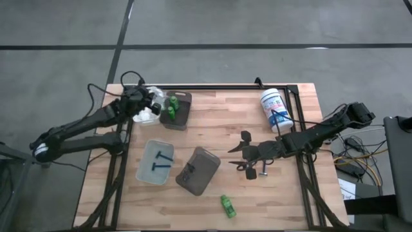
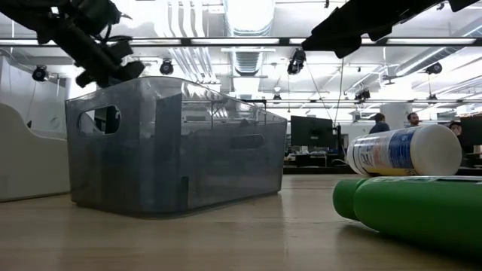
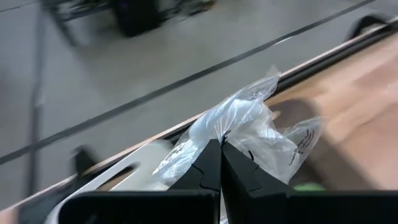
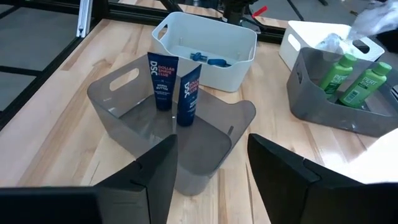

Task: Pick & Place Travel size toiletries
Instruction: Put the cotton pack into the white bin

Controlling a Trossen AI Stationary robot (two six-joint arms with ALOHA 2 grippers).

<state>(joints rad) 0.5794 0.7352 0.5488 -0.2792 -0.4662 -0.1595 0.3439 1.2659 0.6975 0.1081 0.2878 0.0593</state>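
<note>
The left gripper (image 3: 221,163) has its two fingers pressed together on a crinkled clear plastic packet (image 3: 249,134), and the packet stands up just beyond the fingertips, over the far left edge of the table beside the white tray (image 1: 145,115). I judge this packet is very light and soft; it will fold and slide, so a pinch on a gathered fold, like here, seems the safest place to hold. What is inside the packet is hard to make out.

The right gripper (image 4: 211,163) hangs with its fingers spread and nothing between them. Just ahead of the fingertips stands the smoky grey tray (image 4: 166,127) with two dark blue tubes (image 4: 175,90) upright inside it. Further ahead is a white tray (image 4: 205,46) with small blue pieces (image 4: 205,59), and to one side a second grey tray (image 4: 323,99) with green bottles (image 4: 351,78).

One green bottle (image 1: 228,205) lies alone on the wood, well apart from both grippers, near the front edge. It looks stiff and smooth, probably light, and because it is round it may roll; I would take it across the body, not at the cap.

In the high view something small lies on the wood under the right gripper, but it is not clear what it is. The low view shows only one grey tray, part of a white tray, the lying green bottle and the white tub (image 2: 403,150); both grippers are cut off at its top.
</note>
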